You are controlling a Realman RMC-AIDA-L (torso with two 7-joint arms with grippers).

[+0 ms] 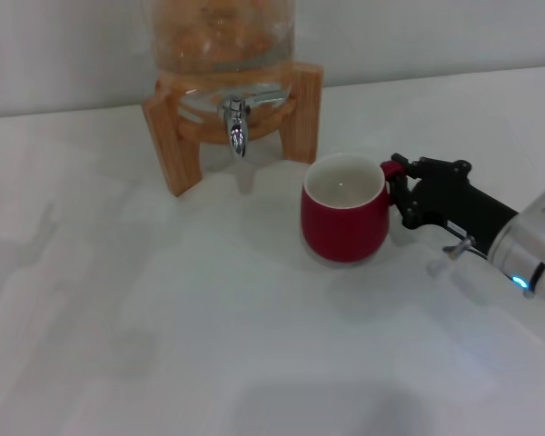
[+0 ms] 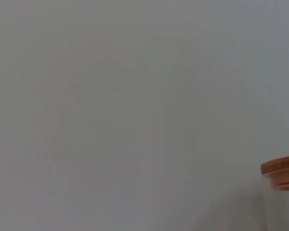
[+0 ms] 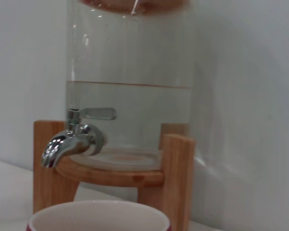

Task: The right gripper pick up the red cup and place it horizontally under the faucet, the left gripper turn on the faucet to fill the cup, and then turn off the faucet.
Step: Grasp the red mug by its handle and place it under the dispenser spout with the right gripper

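The red cup (image 1: 344, 221) is seen standing upright on the white table (image 1: 163, 318), its long axis vertical and its white-lined mouth turned upward; its small loop handle (image 1: 393, 170) is pointed toward the robot's right. The cup is placed in front of the wooden stand (image 1: 177, 145) and to the right of the faucet (image 1: 235, 123), not beneath the spout. The faucet's spout is directed downward and forward, and its lever is shown lying level in the right wrist view (image 3: 97, 113). The right gripper (image 1: 402, 189) is brought in from the right at the cup's handle side, with its black fingers (image 1: 409, 211) set about the handle; they are closed on it. The glass jar (image 3: 130, 82) is shown partly filled with clear liquid. One cup, one faucet, one jar and one stand are counted. The left gripper is not seen (only a pale surface and an orange-brown rim (image 2: 282, 172) are shown in its wrist view).
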